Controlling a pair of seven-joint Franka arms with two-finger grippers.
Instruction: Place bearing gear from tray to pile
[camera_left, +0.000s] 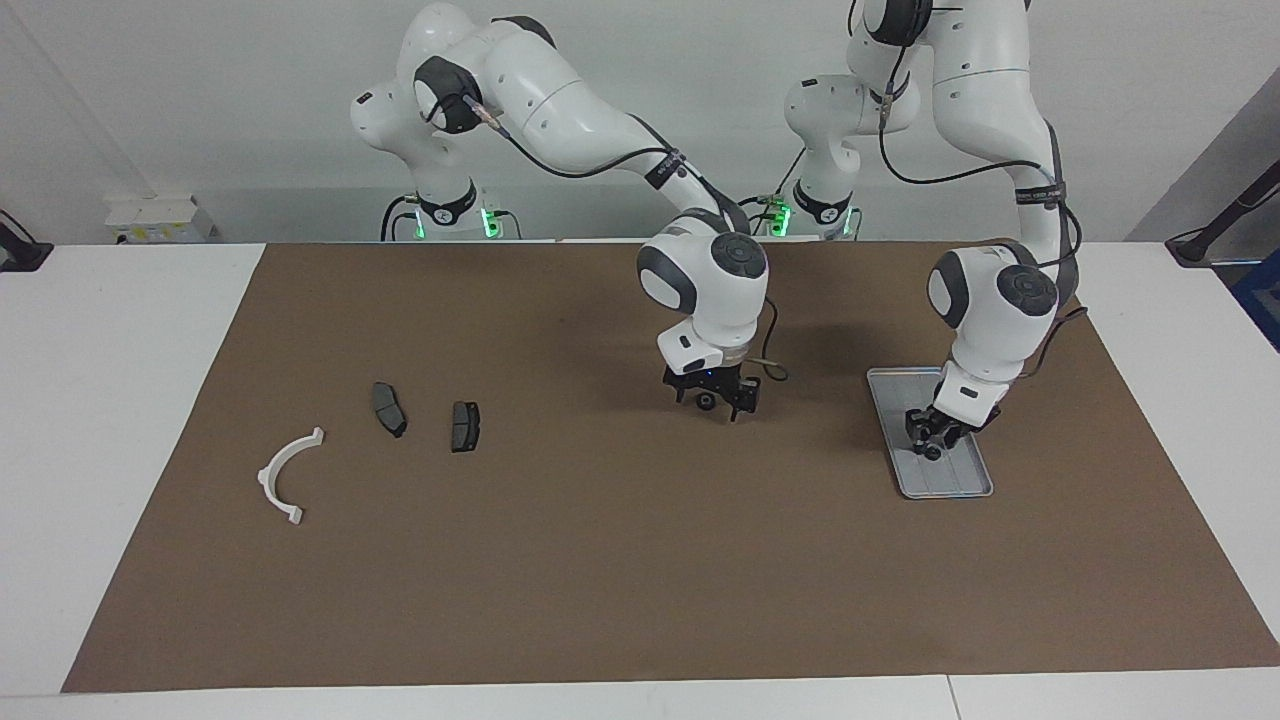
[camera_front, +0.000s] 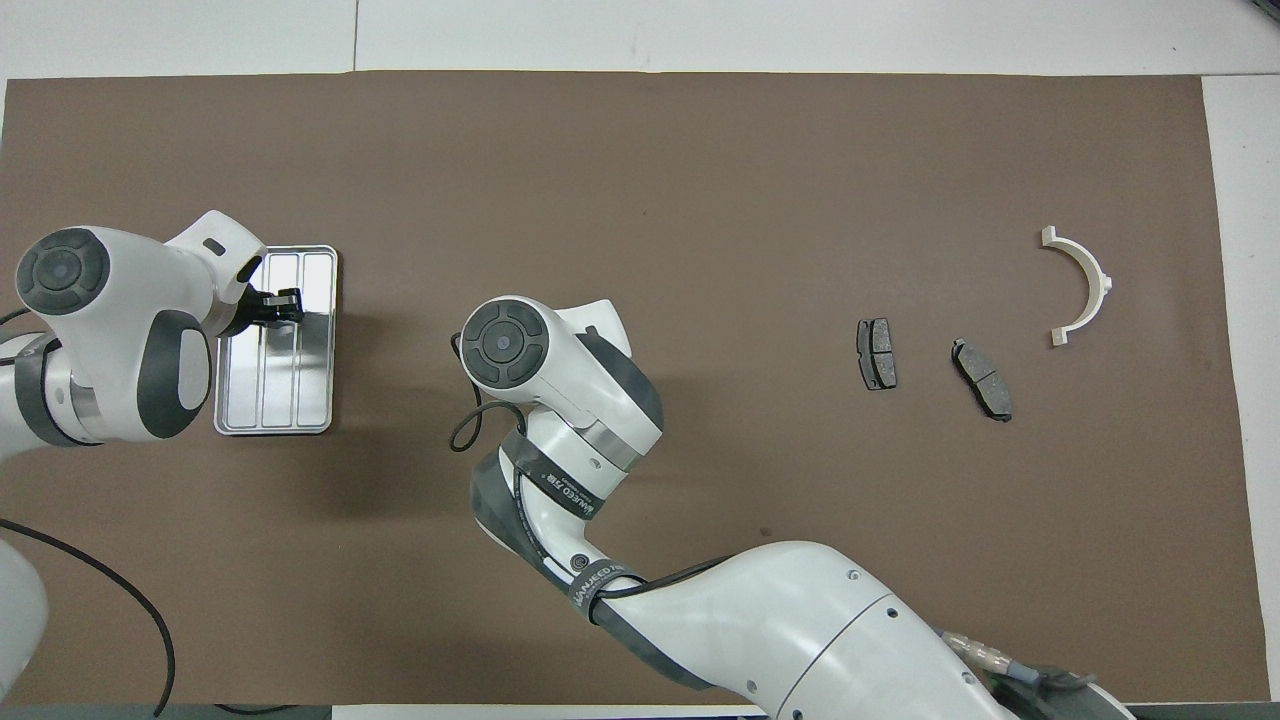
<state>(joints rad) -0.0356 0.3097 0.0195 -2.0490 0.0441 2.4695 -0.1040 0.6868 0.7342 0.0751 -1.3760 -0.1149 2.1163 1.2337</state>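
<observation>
ridged silver tray (camera_left: 962, 482), raised rim

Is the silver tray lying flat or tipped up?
Flat. The tray rests level on the brown mat, its rim even all around, with the left gripper down over it.

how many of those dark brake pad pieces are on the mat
2. One brake pad lies toward the right arm's end of the table; the other brake pad lies beside it, between it and the white arc. None shows elsewhere, though the arms could hide small parts.
</observation>
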